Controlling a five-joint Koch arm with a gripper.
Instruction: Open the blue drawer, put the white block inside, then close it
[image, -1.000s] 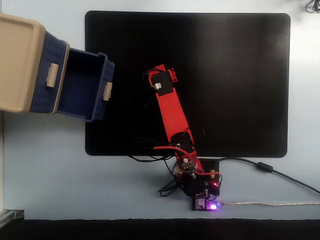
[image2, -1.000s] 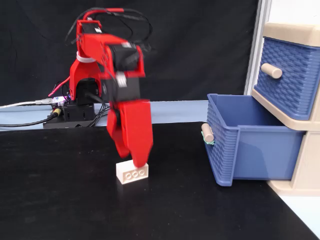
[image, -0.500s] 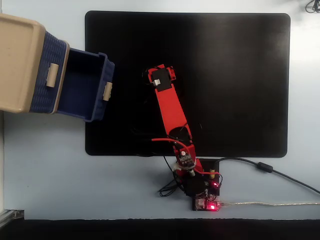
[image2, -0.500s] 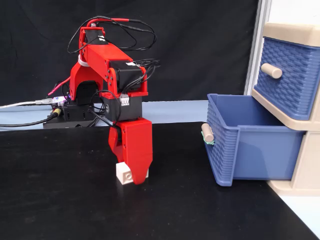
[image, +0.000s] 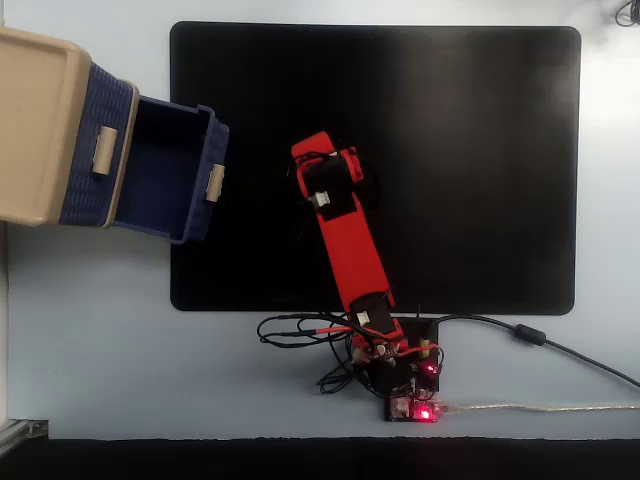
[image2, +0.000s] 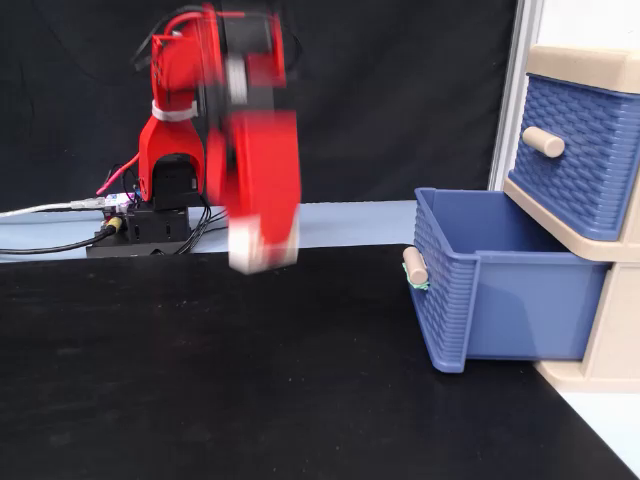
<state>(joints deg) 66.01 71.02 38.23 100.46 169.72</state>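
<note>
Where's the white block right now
In a fixed view, the white block is off the black mat, held in the gripper left of the open blue drawer. It is motion-blurred, and the arm hides it from above.

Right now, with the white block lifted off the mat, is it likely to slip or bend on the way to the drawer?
The white block looks like a small hard plastic brick, so it probably won't bend. Being so small, it is likely light. Its smooth faces could slip, and motion blur hides how the gripper jaws hold it. The blue drawer is open.
</note>
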